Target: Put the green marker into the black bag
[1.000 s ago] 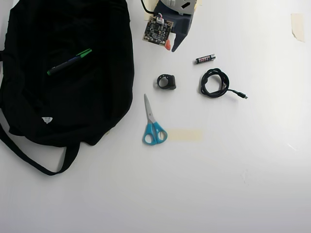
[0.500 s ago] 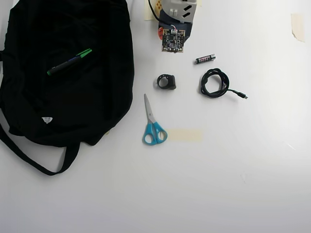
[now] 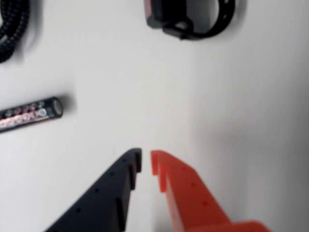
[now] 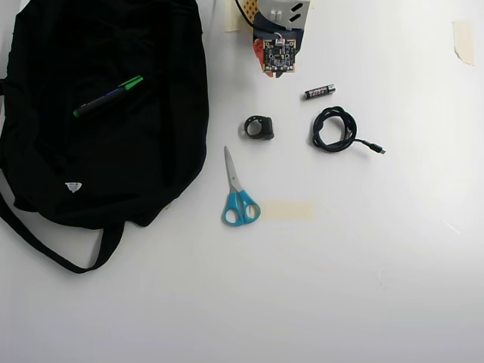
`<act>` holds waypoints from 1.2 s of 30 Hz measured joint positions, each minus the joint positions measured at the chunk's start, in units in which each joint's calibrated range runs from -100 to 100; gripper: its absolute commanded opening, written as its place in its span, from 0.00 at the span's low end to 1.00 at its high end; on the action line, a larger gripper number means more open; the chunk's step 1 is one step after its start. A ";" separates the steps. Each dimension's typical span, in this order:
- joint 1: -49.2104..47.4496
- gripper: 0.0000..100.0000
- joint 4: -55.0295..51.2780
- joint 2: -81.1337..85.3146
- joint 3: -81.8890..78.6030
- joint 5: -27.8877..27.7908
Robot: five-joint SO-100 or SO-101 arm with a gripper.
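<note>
Overhead view shows the green marker [image 4: 108,95] lying slanted on top of the black bag [image 4: 151,166], so the job looks about done. The end effector [image 3: 146,161] sits far from it at the top of the table [image 4: 363,287], empty, tips almost together with a thin gap. Just beside it lie a battery [image 3: 30,114] and a black ring [image 3: 190,19].

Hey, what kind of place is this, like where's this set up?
Probably a home or hobby desk used as a robot test bench: a plain white tabletop with bits of masking tape, and everyday items laid out, such as blue-handled scissors, a coiled cable and a black bag.
</note>
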State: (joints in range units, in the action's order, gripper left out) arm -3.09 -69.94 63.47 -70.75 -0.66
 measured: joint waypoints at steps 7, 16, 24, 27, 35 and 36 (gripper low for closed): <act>-1.69 0.02 3.69 12.45 -12.34 0.00; -1.47 0.02 3.52 30.97 -24.84 0.05; -1.62 0.03 0.34 34.54 -27.28 0.05; -1.62 0.02 0.09 34.54 -27.28 0.05; -1.62 0.02 -0.09 34.54 -27.28 0.05; -1.62 0.02 -0.09 34.95 -27.28 0.05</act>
State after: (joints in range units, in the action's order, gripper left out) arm -4.70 -70.03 98.42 -98.03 -0.61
